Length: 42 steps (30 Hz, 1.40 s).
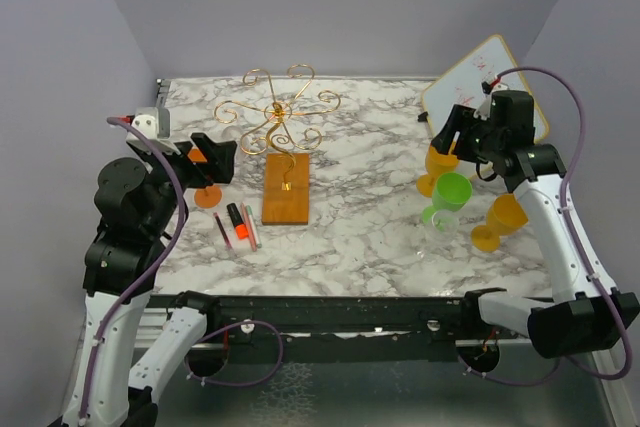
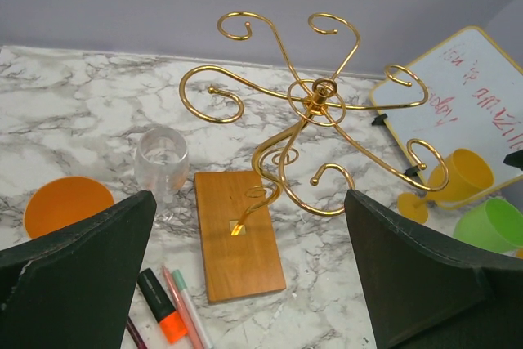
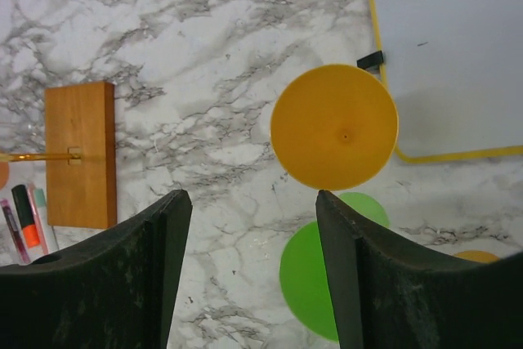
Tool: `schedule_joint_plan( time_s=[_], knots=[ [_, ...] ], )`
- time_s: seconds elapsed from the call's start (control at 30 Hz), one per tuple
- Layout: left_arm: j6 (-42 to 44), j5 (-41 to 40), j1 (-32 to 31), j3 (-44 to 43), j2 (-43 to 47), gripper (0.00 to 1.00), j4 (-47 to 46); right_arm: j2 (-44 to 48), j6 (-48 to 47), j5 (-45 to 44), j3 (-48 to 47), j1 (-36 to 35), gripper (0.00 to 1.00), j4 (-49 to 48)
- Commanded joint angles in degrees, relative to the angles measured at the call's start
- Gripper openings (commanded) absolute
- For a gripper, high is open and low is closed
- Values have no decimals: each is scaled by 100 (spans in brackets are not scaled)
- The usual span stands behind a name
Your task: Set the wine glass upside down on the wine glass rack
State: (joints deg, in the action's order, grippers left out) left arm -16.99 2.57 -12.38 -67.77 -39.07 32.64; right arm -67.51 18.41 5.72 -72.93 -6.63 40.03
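The left pincer point(image 2: 249, 202) is released and empty. The wine glass rack point(image 2: 319, 104) stands on the worktop point(image 2: 73, 112) directly ahead of it, with a clear wine glass point(image 2: 161, 159) upright ahead-left, beside the rack's base. The right pincer point(image 3: 249, 202) is released and empty, above an orange-yellow wine glass point(image 3: 335, 127), with a green wine glass point(image 3: 315, 275) beside that.

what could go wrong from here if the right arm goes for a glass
Crowding: the right pincer hangs open over the orange glass, with a green glass close beside it, so a descending finger may knock the green one over.
Snagging: the wine glass rack has thin curled arms spread close together; an inverted glass could catch one and tip the stand.
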Motion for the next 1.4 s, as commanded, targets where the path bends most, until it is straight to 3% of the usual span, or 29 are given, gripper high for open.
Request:
schedule_joint_plan(
  time_s=[0.0, 0.13, 0.27, 0.47, 0.8, 1.03, 1.2, 1.37],
  knots=[
    [-151, 178, 30, 81, -145, 99, -129, -248, 74, -52, 133, -23, 65, -108],
    [-191, 222, 29, 127, -229, 99, -223, -798, 151, -479, 116, -234, 56, -296],
    [-344, 189, 30, 72, -429, 99, -238, -1341, 233, -884, 75, -488, 53, -701],
    [-509, 53, 34, 118, -563, 99, -245, -1962, 211, -1740, -184, -807, 43, -605],
    [-305, -221, 29, 89, -468, 99, -490, -2597, -142, -2302, -764, -1248, 2, -301],
    [-183, 417, 32, -20, -490, 99, -568, -2423, -310, -2195, -1256, -1735, 1, -605],
    [-412, 819, 31, -344, -626, 99, -566, -1576, -10, -1617, -1110, -1808, 1, -1533],
    [-1110, 1349, 32, -672, -856, 99, -690, -358, 263, -1533, -252, -1807, 1, -2991]
  ],
)
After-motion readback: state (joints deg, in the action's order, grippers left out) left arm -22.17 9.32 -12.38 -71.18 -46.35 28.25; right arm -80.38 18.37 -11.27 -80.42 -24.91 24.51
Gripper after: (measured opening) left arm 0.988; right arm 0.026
